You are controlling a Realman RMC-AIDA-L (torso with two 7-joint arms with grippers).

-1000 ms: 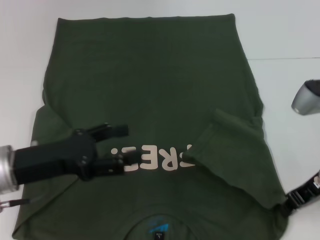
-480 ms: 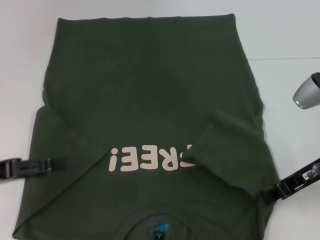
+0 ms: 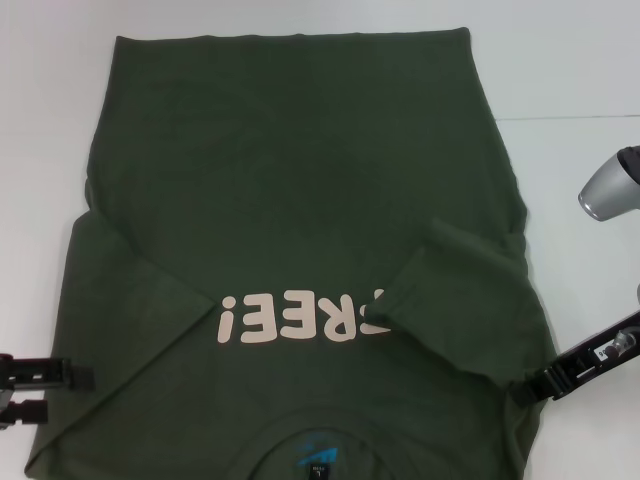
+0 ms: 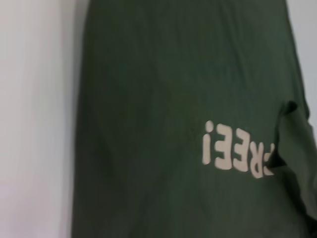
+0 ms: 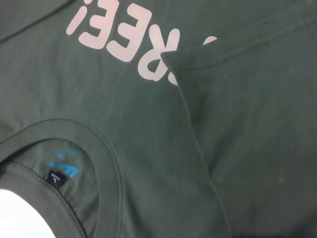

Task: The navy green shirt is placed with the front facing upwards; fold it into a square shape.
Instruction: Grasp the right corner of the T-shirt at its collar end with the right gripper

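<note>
Shirt (image 3: 300,200) collar cut off below

A plain test or lab setting: a bare white tabletop (image 3: 580,60), nothing homely, with robot arms at its edges.

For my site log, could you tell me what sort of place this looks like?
Probably a lab or test bench, not a home: the navy green shirt lies on a bare white table, with the left tool and right tool at its edges.
</note>
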